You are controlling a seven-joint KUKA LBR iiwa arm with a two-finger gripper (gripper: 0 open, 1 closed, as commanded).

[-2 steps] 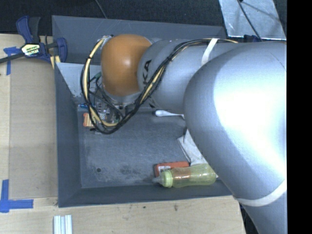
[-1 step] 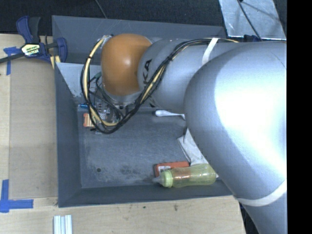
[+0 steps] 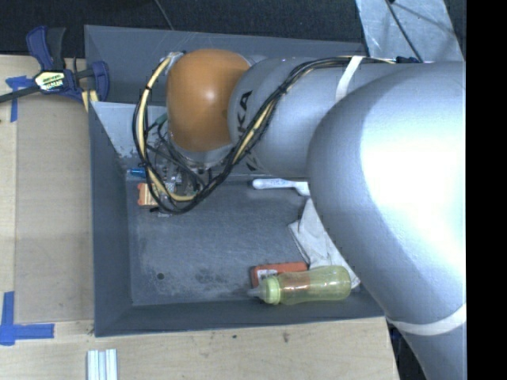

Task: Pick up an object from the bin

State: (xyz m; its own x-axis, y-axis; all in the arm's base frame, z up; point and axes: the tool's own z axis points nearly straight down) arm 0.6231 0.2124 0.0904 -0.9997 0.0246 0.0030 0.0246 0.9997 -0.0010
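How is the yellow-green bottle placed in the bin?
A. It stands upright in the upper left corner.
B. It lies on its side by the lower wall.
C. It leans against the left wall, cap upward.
B: the yellow-green bottle lies on its side along the lower wall of the bin, with a flat orange thing right behind it.
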